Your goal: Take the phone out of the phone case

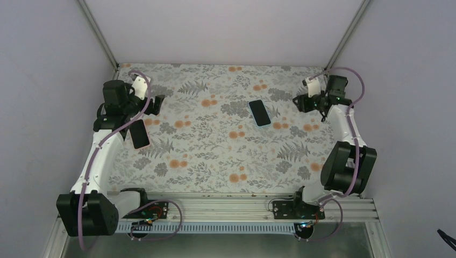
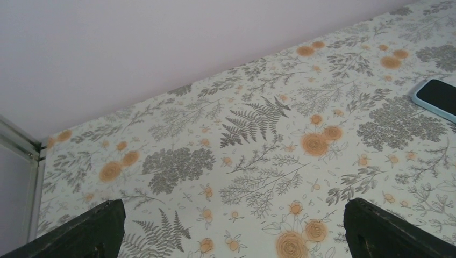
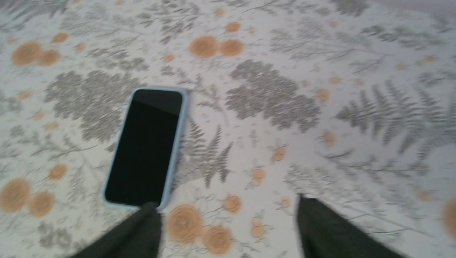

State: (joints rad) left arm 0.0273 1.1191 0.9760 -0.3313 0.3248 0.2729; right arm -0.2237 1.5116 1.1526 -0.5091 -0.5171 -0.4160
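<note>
The phone (image 3: 145, 145) lies flat, screen up, in its pale blue case (image 3: 176, 148) on the flowered surface (image 1: 215, 161), a little right of centre and towards the far side. The right pincer (image 3: 226, 204) hovers off to the right of it with fingers apart, clamped on nothing. The left pincer (image 2: 232, 203) is well off at the far left, also spread wide and empty. A dark slab (image 1: 140, 133) lies beside the left arm; I cannot tell what it is.

The phone is likely stiff, fairly dense for its size, with slick glass that offers little grip on the face. The case looks like a soft, bendy shell with a lip hugging the screen edge. Lying flush, it gives no way underneath, so the best hold is probably across the narrow width on the long sides. One pincer could then steady it while the other peels the lip back at a corner. Too hard a squeeze may only tighten the case on the phone.
</note>
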